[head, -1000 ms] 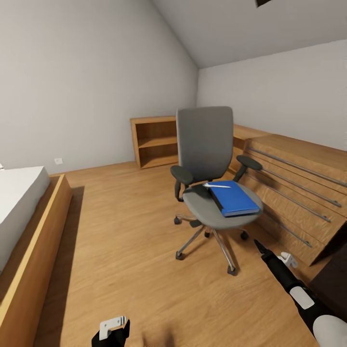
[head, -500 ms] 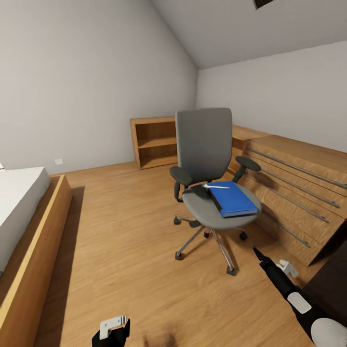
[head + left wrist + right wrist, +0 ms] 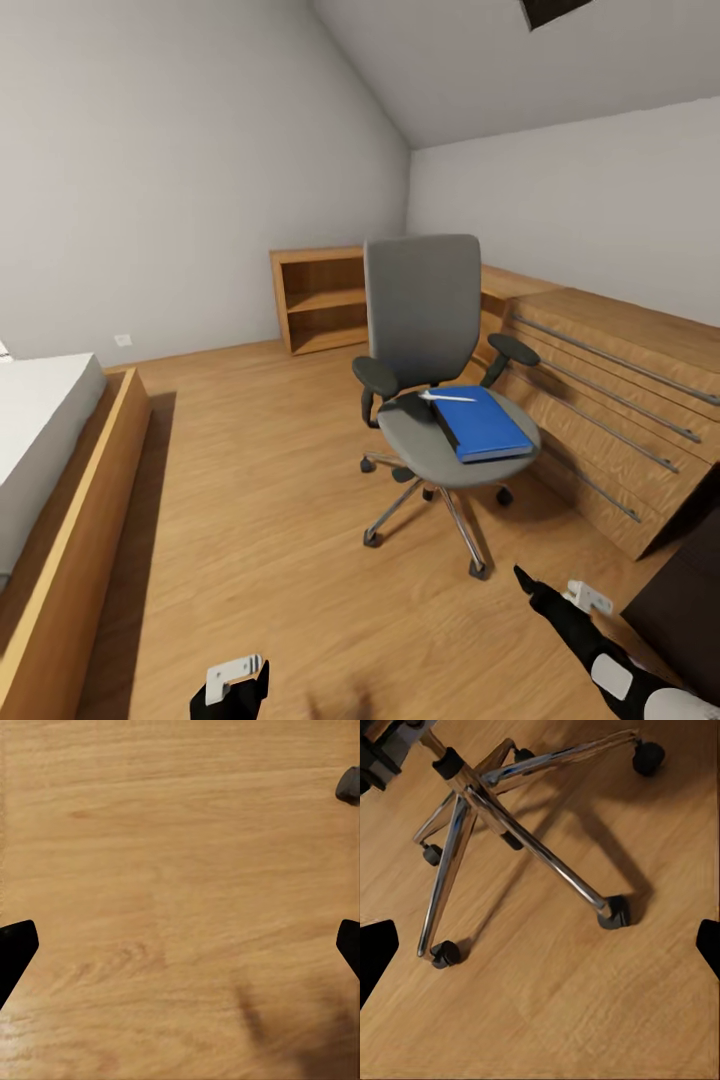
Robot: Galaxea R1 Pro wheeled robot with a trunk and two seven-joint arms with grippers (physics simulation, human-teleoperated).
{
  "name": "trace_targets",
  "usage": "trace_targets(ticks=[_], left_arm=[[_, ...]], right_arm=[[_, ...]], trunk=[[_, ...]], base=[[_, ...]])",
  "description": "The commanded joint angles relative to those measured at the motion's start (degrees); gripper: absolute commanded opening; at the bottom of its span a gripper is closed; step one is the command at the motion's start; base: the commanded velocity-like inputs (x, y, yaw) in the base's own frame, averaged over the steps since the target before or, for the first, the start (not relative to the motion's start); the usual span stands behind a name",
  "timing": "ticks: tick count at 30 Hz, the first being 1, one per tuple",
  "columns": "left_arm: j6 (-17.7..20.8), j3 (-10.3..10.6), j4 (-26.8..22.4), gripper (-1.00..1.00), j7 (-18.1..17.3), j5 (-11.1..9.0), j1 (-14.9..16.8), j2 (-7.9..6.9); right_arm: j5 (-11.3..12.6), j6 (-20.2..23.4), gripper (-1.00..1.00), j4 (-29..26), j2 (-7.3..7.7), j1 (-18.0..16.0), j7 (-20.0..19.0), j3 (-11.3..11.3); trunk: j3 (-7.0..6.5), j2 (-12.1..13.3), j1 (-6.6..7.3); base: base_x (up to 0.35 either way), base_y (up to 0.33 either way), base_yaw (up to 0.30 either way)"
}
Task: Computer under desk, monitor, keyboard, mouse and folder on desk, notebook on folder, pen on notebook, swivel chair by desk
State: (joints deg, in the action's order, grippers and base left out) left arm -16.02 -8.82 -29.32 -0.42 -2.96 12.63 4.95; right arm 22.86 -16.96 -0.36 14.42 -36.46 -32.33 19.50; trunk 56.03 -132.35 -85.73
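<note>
Both jaws spread empty; folder [image 3: 481,424] lies on swivel chair [image 3: 430,350].

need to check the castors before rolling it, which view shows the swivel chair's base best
The right wrist view: it looks straight at the chrome five-star base, with spokes and black castors sharp on the wood floor. The head view shows the whole swivel chair, its base small and partly under the seat. The left wrist view has floor and one dark lump at its edge.

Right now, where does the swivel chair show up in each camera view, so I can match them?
Head view: the swivel chair stands right of centre on the wood floor, beside the drawer chest.
Right wrist view: its chrome star base and castors, seen from above.
Left wrist view: I can't identify the chair here.
Shared landmark: the wood floor.
</note>
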Motion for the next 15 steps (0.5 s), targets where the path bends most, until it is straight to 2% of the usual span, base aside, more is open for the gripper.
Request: trace_targets(ticks=[1,8,11,15], left_arm=[[-0.15,-0.11,0.03,1.0,-0.02,-0.3,0.02,0.02],[-0.09,-0.14,0.06,1.0,0.18,-0.32,0.02,0.05],[-0.12,-0.14,0.06,1.0,0.09,-0.32,0.02,0.05],[-0.18,-0.15,0.1,1.0,-0.1,-0.31,0.02,0.06]], right_arm=[[-0.65,-0.82,1.0,0.35,-0.24,0.44,-0.02,0.46],[-2.43,-3.09,1.0,1.12,-1.97,4.53,2.15,0.45],[-2.67,-3.39,1.0,1.25,-2.65,5.37,3.04,0.45],[-2.78,-3.7,1.0,1.31,-4.31,6.34,5.85,0.45]], trunk=[[-0.14,0.4,0.24],[-1.39,3.2,1.77],[-1.4,3.2,1.77],[-1.55,3.2,1.77]], base=[[0.0,0.0,0.0],[0.0,0.0,0.0],[0.0,0.0,0.0],[0.0,0.0,-0.064]])
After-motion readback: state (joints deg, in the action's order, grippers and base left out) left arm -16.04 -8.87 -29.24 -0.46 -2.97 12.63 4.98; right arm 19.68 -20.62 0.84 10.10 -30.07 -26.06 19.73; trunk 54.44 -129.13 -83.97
